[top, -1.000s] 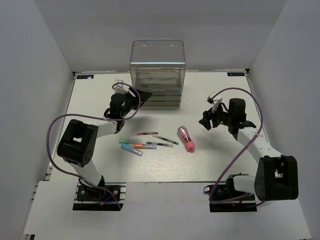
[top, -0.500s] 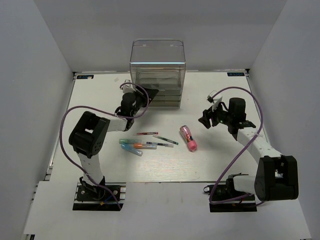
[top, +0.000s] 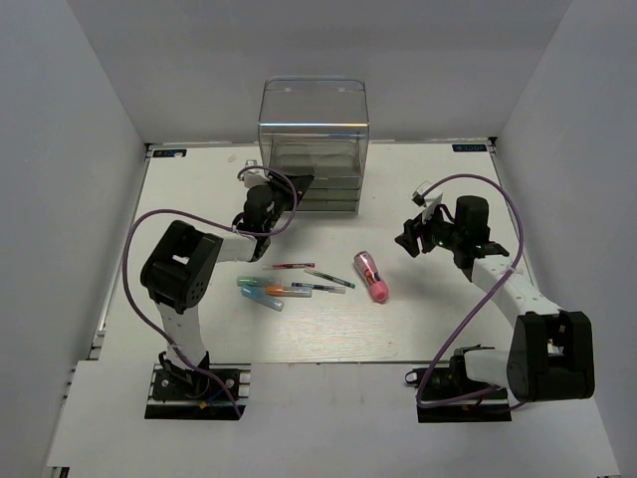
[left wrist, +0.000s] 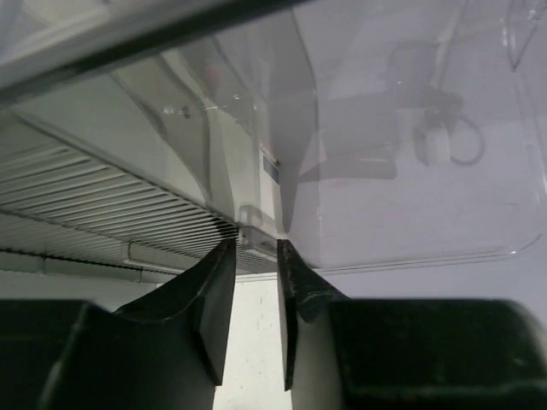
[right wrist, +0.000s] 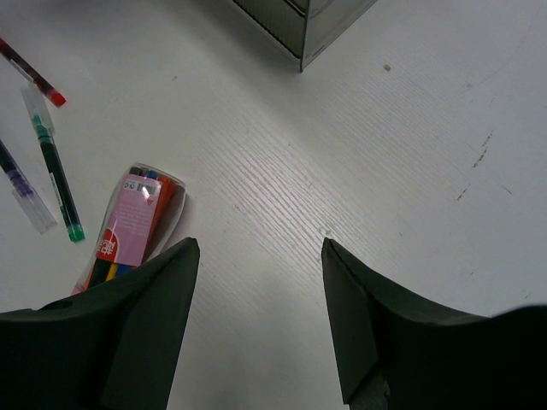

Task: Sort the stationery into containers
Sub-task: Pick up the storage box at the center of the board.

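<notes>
White worktop [top: 199,199], grey walls close on three sides. Blue stickers sit at its far corners, but their print is too small to read. The pink tube [top: 370,276] lies mid-worktop, right of the pens [top: 317,282] and markers [top: 263,292]. The right wrist view shows a red logo on its pink label, the words illegible.

The organiser [top: 314,149] stands at the far edge. The left tool [left wrist: 255,248] is at its lower left corner, nearly closed on a clear drawer tab. A second ago it hung further left, clear of the drawers. The right tool [right wrist: 259,256] hovers spread wide right of the tube, hardly shifted. The stationery has not moved.
</notes>
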`<state>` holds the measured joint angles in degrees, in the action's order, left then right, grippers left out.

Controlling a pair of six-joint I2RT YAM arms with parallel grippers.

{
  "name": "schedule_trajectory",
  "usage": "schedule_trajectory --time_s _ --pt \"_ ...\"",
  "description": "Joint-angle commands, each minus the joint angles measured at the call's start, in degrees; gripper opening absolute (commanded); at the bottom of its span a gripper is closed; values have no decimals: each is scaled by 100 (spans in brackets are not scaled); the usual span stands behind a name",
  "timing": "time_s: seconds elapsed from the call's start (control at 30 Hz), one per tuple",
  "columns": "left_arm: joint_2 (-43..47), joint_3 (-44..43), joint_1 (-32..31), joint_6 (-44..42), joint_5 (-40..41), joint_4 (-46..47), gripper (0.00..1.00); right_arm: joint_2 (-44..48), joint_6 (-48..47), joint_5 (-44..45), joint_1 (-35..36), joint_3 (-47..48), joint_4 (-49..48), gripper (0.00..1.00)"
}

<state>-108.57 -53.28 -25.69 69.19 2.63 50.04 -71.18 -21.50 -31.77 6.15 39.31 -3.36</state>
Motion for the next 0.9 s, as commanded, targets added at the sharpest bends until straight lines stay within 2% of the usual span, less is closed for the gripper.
schedule_trajectory --time_s 0.0,0.23,0.33,0.63,0.77,0.8,0.87 --pt "-59 -157 20 156 299 190 35 148 -48 -136 44 -46 -218 65" --pt "2 123 20 218 230 471 10 192 -214 -233 88 -73 -148 60" --pt "143 256 20 271 89 620 9 236 -381 -312 114 -116 -87 56" --pt "758 485 -32 140 -193 735 9 315 -909 -585 509 -152 195 56" --pt "952 485 -85 -28 -193 682 10 157 -1023 -488 843 -90 327 65" --pt "1022 485 -85 -28 -193 682 10 122 -1023 -410 870 -55 335 72" --pt "1084 485 -85 -28 -193 682 10 34 -1006 -348 993 -38 509 78"
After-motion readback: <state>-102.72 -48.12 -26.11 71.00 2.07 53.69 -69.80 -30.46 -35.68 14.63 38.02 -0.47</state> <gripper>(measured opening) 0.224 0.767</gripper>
